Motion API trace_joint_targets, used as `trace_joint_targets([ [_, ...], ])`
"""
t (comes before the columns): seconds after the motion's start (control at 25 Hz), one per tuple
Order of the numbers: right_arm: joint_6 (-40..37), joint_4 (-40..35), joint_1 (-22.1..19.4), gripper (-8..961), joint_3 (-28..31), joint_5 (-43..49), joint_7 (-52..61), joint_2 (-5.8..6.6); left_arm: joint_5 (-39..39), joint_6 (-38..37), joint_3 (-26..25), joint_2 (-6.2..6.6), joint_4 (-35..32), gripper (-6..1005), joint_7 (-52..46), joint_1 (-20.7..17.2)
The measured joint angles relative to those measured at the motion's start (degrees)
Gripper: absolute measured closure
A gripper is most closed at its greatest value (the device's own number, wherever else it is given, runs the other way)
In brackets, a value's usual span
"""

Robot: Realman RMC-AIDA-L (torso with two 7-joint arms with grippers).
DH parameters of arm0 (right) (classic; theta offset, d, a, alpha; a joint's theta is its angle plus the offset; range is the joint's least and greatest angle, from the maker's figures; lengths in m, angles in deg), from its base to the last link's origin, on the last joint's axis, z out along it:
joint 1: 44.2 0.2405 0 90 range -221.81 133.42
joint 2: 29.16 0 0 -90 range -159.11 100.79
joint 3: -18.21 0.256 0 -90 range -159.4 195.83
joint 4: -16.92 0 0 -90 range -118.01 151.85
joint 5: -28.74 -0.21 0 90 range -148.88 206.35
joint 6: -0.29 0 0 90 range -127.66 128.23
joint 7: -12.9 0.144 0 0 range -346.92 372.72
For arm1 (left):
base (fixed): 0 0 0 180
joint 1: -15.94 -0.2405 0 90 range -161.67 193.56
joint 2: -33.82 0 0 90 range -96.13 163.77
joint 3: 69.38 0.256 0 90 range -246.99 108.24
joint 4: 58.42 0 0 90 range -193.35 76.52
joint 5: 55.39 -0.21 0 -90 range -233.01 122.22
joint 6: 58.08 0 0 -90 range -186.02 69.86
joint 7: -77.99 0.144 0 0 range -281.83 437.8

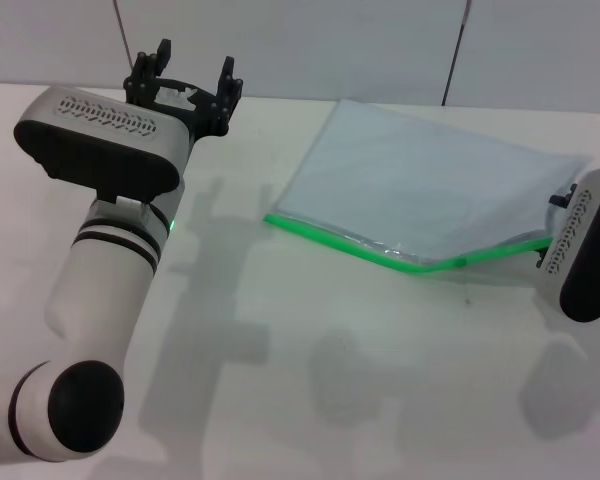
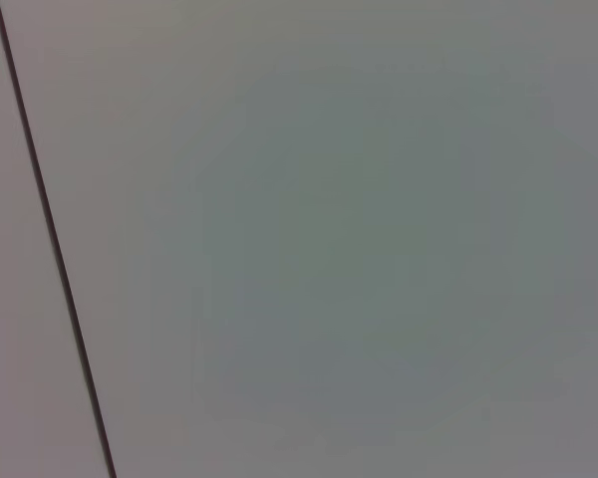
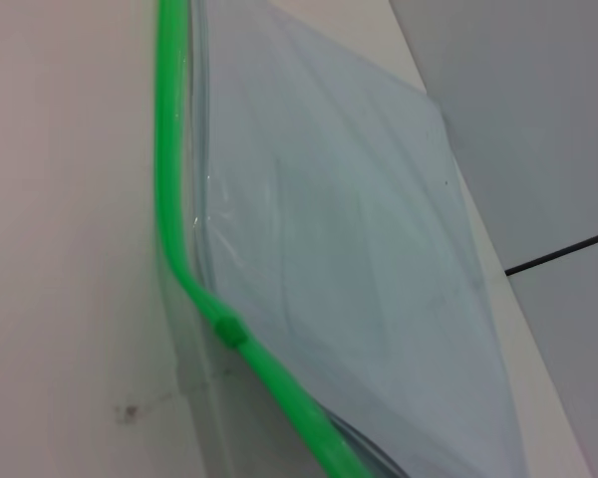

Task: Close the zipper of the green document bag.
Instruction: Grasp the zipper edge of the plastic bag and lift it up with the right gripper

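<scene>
The green document bag (image 1: 420, 185) lies flat on the white table, a pale blue-grey pouch, also filling the right wrist view (image 3: 329, 249). Its zipper (image 1: 340, 247) is the bright green strip along the near long edge. The strip bends upward toward its right end, where that corner rises to my right arm (image 1: 585, 245) at the right edge. A small green slider (image 3: 229, 331) sits just past the bend, seen as a darker spot (image 1: 463, 262) in the head view. My left gripper (image 1: 193, 68) is held high at the far left, open and empty, well away from the bag.
The white table (image 1: 310, 380) stretches in front of the bag. A grey wall with dark seams (image 1: 455, 50) stands behind. The left wrist view shows only a plain wall panel with one dark seam (image 2: 50, 239).
</scene>
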Motion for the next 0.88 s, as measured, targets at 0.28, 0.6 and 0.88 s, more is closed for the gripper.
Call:
trace_joint_targets([
  [0.28,-1.2,0.1,1.7,387,-0.5,0.0,-1.0,0.10,0.0,0.0,0.0,0.00,0.0,277,0.0,0.0],
  [0.6,-3.2,1.2,4.2,388,-0.7,0.0,-3.9,0.14,0.0,0.0,0.0,0.00,0.2,277,0.0,0.0],
  [0.88,-3.6,6.3,7.8,389,-1.1,0.0,-4.5,0.14,0.0,0.0,0.2,0.00,0.4,277,0.3,0.0],
])
